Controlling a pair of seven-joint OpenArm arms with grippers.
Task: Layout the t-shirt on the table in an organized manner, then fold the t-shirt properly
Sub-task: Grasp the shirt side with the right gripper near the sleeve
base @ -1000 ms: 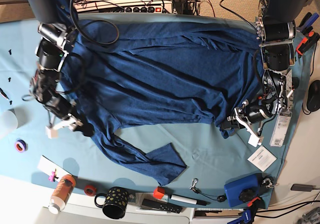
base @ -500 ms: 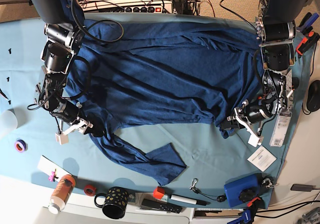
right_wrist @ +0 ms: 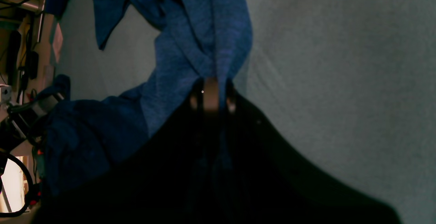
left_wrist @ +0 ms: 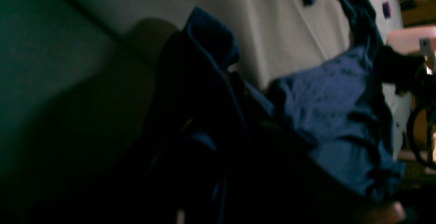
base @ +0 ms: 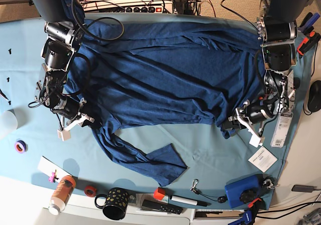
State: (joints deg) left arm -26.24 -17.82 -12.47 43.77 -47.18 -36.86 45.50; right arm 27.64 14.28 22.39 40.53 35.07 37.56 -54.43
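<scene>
- The dark navy heathered t-shirt (base: pixel 165 79) lies rumpled across the teal-covered desk (base: pixel 210 154).
- Right fingers (right_wrist: pixel 211 96) and left fingers (base: pixel 231 123) each pinch its fabric.
- Best draw both holds apart evenly, low, to flatten wrinkles.
</scene>
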